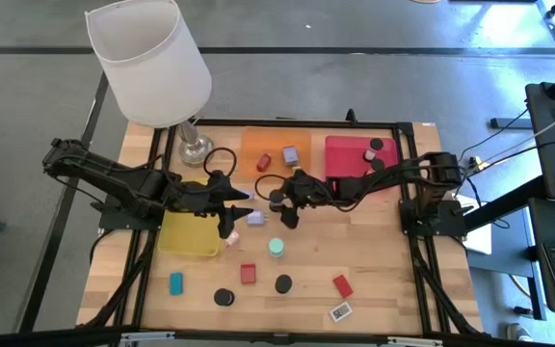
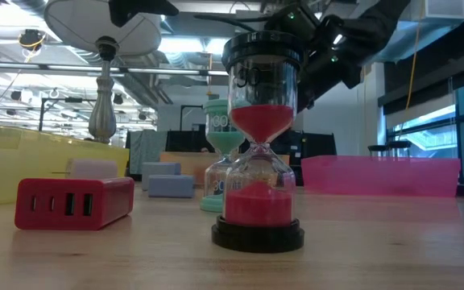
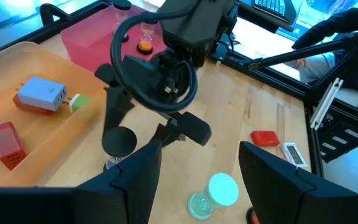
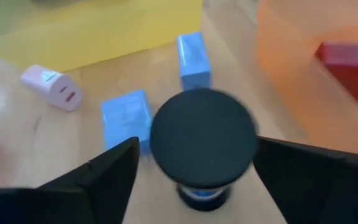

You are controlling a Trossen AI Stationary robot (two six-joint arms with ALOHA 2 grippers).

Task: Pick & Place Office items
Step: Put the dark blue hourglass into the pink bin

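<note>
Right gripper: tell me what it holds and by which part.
Nothing yet. The right gripper straddles the black top cap of a standing hourglass, with a gap showing beside one finger.

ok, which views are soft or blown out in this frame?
Right wrist view: everything is smeared, worst on the black cap between its fingers. Low view: the red hourglass is sharp, the room behind goes soft, and the ceiling lights glare. Left wrist view: blue-white blowout in one corner. High view: evenly lit, with glare on the lamp shade.
</note>
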